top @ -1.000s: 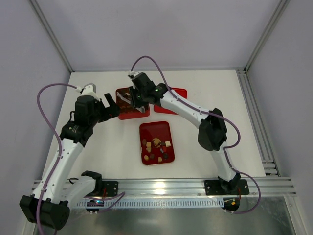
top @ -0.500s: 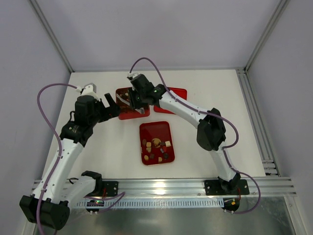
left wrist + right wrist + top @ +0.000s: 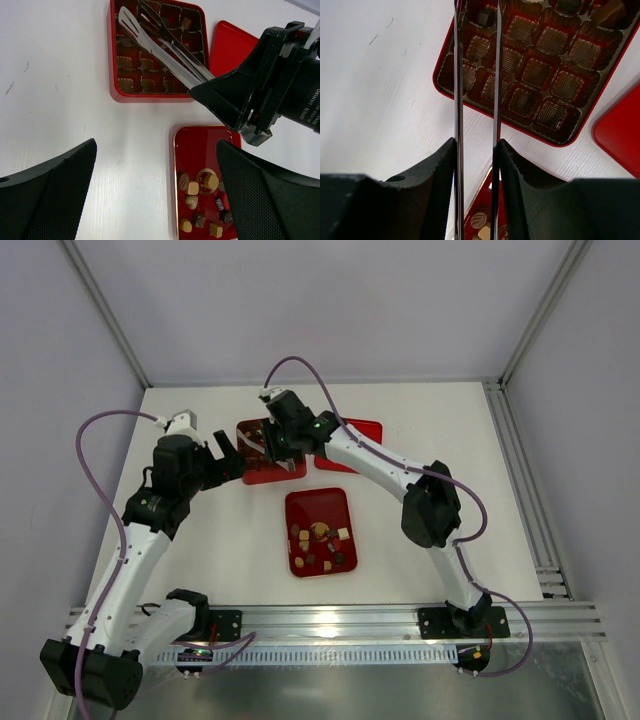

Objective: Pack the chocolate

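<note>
Right gripper (image 3: 475, 160) pinches the tongs (image 3: 458, 75), whose blades stand apart over the far box (image 3: 441, 65). Left gripper (image 3: 157, 185) is spread and empty. Most chocolate (image 3: 200, 200) lies loose on the near tray (image 3: 200, 147).

I judge the pieces light, brittle and easily marked, so I would nip them gently at the sides. The cup walls crowd the blades. Bare table (image 3: 60, 75) lies to the left.

The white table (image 3: 215, 540) bears a compartmented box (image 3: 150, 96), lid (image 3: 230, 45) and tray (image 3: 200, 145) (all red).
</note>
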Robot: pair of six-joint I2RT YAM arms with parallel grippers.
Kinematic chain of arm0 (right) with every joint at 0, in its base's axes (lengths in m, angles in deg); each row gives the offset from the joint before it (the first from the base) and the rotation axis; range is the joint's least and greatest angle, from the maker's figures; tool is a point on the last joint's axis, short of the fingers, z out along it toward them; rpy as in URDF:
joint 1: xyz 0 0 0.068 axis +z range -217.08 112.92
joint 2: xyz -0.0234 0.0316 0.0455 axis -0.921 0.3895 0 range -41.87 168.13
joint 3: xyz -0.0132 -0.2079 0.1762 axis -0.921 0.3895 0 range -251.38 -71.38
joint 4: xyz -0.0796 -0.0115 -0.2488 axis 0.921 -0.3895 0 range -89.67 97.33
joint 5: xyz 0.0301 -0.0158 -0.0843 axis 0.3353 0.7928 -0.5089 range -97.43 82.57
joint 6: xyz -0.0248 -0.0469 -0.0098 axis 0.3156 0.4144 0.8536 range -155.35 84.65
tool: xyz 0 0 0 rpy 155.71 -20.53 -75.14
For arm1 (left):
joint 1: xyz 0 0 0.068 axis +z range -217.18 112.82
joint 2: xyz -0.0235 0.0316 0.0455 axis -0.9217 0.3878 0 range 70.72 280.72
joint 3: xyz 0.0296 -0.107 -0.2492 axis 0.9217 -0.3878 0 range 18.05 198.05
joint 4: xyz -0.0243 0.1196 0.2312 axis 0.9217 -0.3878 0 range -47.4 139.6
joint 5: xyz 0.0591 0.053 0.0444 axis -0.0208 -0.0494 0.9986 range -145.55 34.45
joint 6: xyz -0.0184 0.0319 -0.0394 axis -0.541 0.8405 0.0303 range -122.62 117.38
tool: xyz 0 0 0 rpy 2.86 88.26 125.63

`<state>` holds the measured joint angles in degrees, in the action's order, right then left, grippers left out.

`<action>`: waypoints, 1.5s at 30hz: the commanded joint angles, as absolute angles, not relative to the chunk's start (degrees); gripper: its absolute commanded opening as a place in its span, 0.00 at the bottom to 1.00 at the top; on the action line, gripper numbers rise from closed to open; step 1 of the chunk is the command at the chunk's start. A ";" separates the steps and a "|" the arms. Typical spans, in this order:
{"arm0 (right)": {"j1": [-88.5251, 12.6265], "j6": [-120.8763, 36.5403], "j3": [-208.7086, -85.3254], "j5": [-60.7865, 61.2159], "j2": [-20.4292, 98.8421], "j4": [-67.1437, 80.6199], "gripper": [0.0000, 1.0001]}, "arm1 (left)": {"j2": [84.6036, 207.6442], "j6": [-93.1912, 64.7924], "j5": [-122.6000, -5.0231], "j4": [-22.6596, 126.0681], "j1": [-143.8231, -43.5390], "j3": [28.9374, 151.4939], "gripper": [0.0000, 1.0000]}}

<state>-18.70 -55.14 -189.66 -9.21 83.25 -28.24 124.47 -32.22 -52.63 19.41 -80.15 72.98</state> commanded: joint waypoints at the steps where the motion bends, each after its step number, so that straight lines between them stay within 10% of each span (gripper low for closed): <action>1: -18.30 -53.29 -193.11 -11.38 79.86 -27.47 0.41 | 124.16 -32.42 -53.00 21.91 -79.75 72.45 1.00; 26: -14.61 -55.65 -147.86 -16.83 32.93 -44.08 0.41 | 125.21 -32.50 -53.79 22.18 -79.57 72.36 1.00; 45: -6.87 -57.59 -142.13 -15.43 34.24 -47.34 0.43 | 125.56 -32.59 -54.58 22.35 -79.57 72.27 1.00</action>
<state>-7.55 -56.96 -141.18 -15.72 33.81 -48.04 125.52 -32.27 -53.90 19.82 -79.89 72.55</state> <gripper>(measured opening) 0.426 0.996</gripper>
